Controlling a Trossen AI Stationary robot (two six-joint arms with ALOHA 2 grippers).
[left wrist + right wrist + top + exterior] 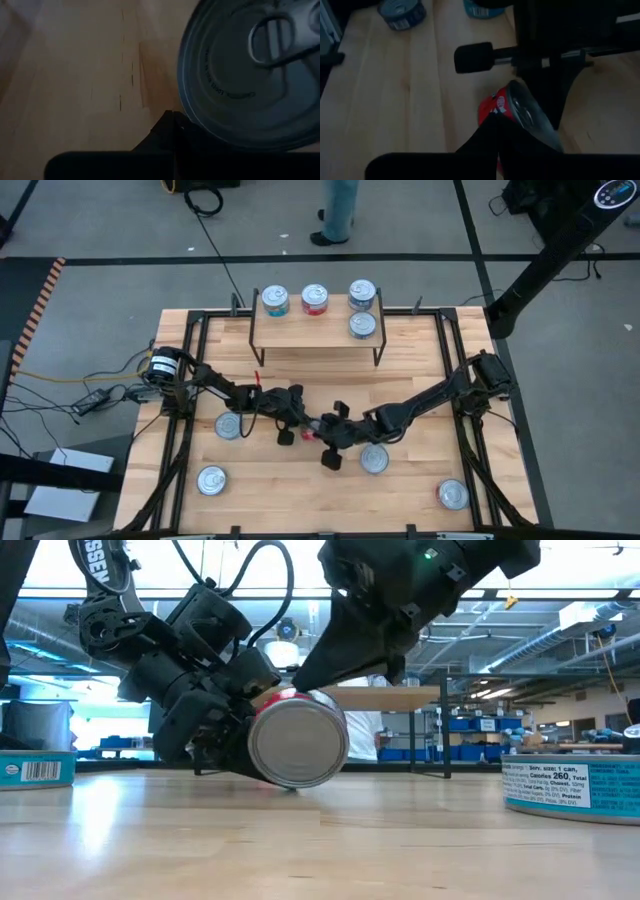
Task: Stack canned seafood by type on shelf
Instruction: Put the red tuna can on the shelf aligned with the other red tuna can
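Wooden tabletop [300,500] carries everything; shelf [300,335] stands at its far edge and is my landmark. On the shelf: four tins, a teal one [275,301], a red one [315,299], and a blue one [362,293] with another [362,325] just in front of it. Four more tins lie upright on the tabletop in front of the shelf, two toward the left [229,425] [211,480], one near the middle [374,458], one far right front [452,495].

Red tin [297,740] is the worked one: tipped on its side, bottom facing the low camera, resting on the tabletop in front of the shelf's middle, between both hands.

Risk, as a judgement: a round tin on its side can roll off across the tabletop if either hand nudges it. Both arms crowd the same spot, so their fingers may knock each other. Neither hand looks to have a real hold, so any lift could drop it.

Left hand [292,420] reaches in from the shelf's left front, fingers pressed together, holding nothing, touching or just beside the tin. Right hand [333,442] comes from the shelf's right front, angled down over the tin, fingers pressed together too, holding nothing.
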